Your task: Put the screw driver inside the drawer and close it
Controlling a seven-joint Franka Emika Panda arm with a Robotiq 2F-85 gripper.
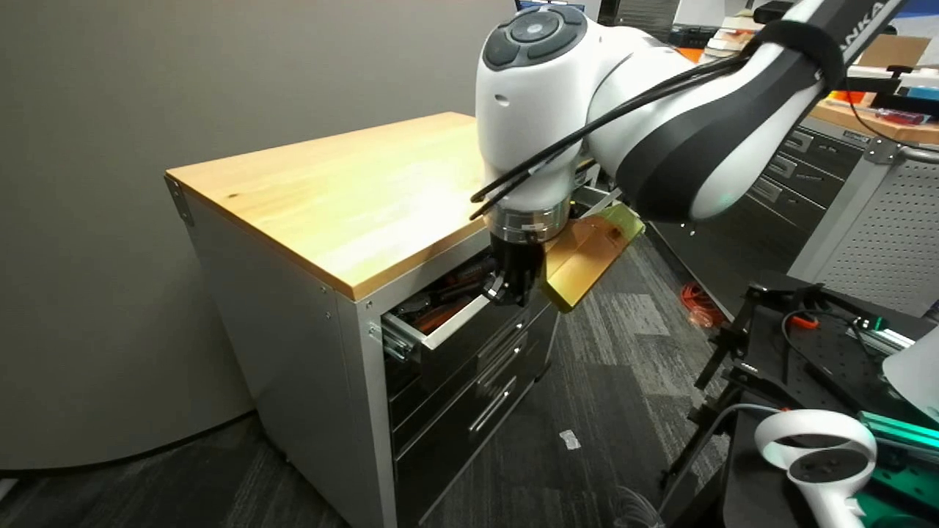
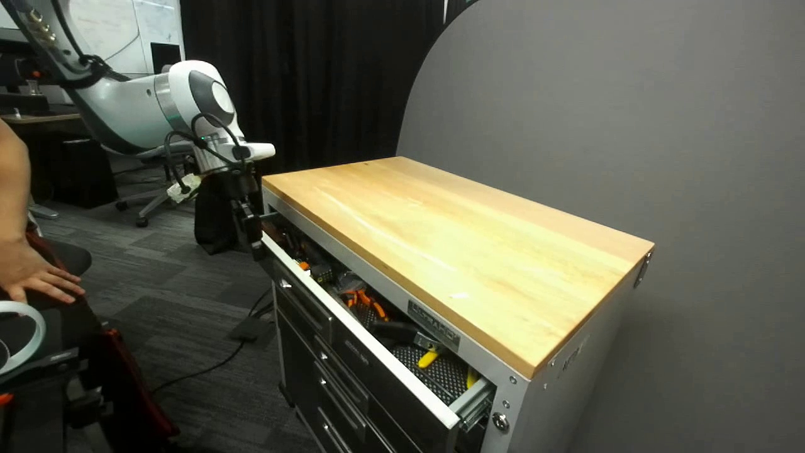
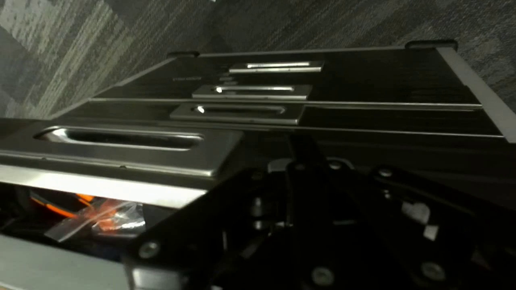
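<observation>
The drawer (image 1: 458, 320) is the top one of the wood-topped cabinet and stands partly open. Its pale rim shows in both exterior views (image 2: 377, 348) and in the wrist view (image 3: 100, 187). Tools with orange and yellow handles lie inside. I cannot pick out the screw driver; it is hidden or lost among the dark tools. My gripper (image 3: 304, 148) looks shut and empty, pointing down at the front of the drawer beside its handle. In the exterior views the gripper (image 1: 506, 293) is at the front rim, near one end (image 2: 254, 245). Whether it touches is unclear.
The wooden top (image 2: 440, 239) overhangs the drawer just behind my wrist. Lower drawers (image 1: 469, 396) are closed beneath. A yellow block (image 1: 594, 253) is fixed beside my wrist. A person's hand (image 2: 38, 274) and a black equipment table (image 1: 799, 367) are nearby.
</observation>
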